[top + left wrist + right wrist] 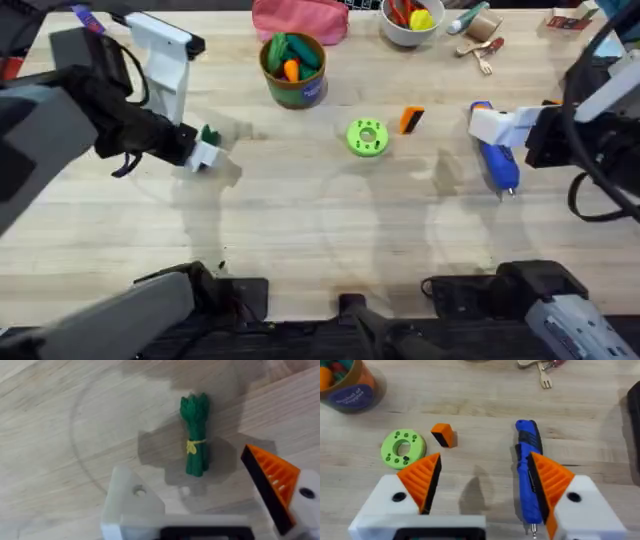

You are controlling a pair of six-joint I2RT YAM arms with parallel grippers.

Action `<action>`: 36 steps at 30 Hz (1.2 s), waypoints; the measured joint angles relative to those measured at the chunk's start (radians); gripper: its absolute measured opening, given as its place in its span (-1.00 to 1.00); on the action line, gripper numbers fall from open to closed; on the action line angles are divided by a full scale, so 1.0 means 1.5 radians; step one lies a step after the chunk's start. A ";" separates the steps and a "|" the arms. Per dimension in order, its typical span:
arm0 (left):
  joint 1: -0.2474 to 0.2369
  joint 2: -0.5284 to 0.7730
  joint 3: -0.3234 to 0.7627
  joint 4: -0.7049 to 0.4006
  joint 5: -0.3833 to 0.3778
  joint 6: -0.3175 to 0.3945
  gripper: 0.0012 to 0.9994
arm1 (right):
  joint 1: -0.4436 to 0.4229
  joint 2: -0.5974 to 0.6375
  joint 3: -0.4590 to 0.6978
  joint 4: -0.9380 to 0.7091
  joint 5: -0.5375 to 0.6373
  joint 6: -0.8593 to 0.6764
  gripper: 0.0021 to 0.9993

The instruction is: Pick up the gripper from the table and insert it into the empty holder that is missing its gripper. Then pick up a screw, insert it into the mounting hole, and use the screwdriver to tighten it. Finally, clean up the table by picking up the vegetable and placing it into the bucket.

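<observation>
Left end effector: over the left part of the counter, approx. mid-depth. Fingers spread wide, nothing between them. One side carries an orange ribbed pad; the other is the bare white holder w/ a small dark hole, no pad fitted. Below the gap, on the counter: the vegetable, dark green, slim, tied w/ a yellow band, lying flat, apart from both fingers. In the overhead view it shows as a green spot just beside the end effector's white tip.

Right end effector: over the right part of the counter. Fingers spread, both w/ orange ribbed pads, holding nothing. The screwdriver, blue w/ a thin silver tip, lies flat on the counter under the fingers, close to one pad; contact can't be told.

The gripper: small orange wedge w/ black side, loose on the counter near centre, between the green disc and the screwdriver, touching neither.

The bucket: toward the far edge, left of centre, upright, w/ green and orange toy veg inside. Well apart from both end effectors.

White bowl: far edge, right of the bucket, w/ red and yellow items inside.
</observation>
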 joint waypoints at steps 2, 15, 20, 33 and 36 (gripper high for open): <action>0.000 0.024 0.000 0.012 0.005 0.008 0.86 | 0.000 0.000 0.000 -0.001 0.000 0.000 0.99; 0.001 0.121 0.006 0.059 0.020 0.035 0.77 | 0.000 0.000 0.000 -0.002 0.000 0.000 0.99; 0.001 0.127 0.009 0.063 0.030 0.035 0.61 | 0.000 0.000 0.000 -0.002 0.000 0.000 0.99; 0.000 0.132 0.009 0.069 0.033 0.040 -0.96 | 0.000 0.000 0.000 -0.002 0.000 0.000 0.99; 0.000 0.132 0.009 0.070 0.032 0.040 -0.97 | 0.000 0.000 0.000 -0.002 0.000 0.000 0.99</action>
